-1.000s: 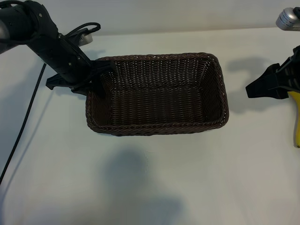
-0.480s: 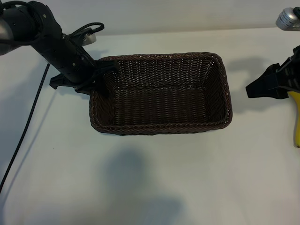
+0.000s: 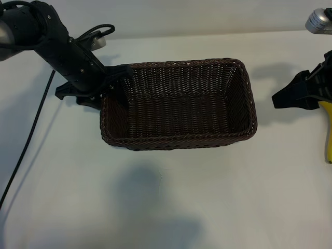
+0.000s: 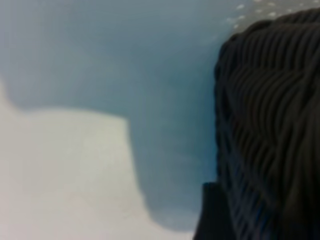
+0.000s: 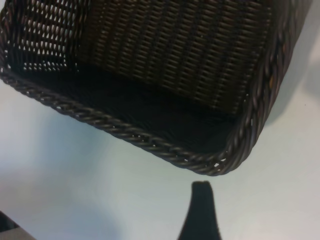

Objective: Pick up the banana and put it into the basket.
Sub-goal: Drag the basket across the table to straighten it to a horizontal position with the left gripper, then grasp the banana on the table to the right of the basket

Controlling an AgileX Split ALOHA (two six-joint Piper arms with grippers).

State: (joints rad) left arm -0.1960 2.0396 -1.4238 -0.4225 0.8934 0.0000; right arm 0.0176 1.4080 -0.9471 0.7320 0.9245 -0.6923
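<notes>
Wicker basket [image 3: 179, 104] sits on the white table [image 3: 166, 197], nothing inside. Left hand [image 3: 106, 85] is at its left end wall; the gripper is opening. Right hand [image 3: 290, 98] hovers open, well right of the basket. Banana [image 3: 328, 135] lies on the table just beside it at the right edge.

1. The table [image 3: 171, 207] is a plain white surface filling the exterior view.
2. The basket [image 3: 179, 142] stands on it, near the centre (dark brown wicker, empty).
3. The banana [image 3: 328, 140] lies on it at the right edge, well apart from the basket.
4. A black cable [image 3: 26, 140] trails across its left side.
</notes>
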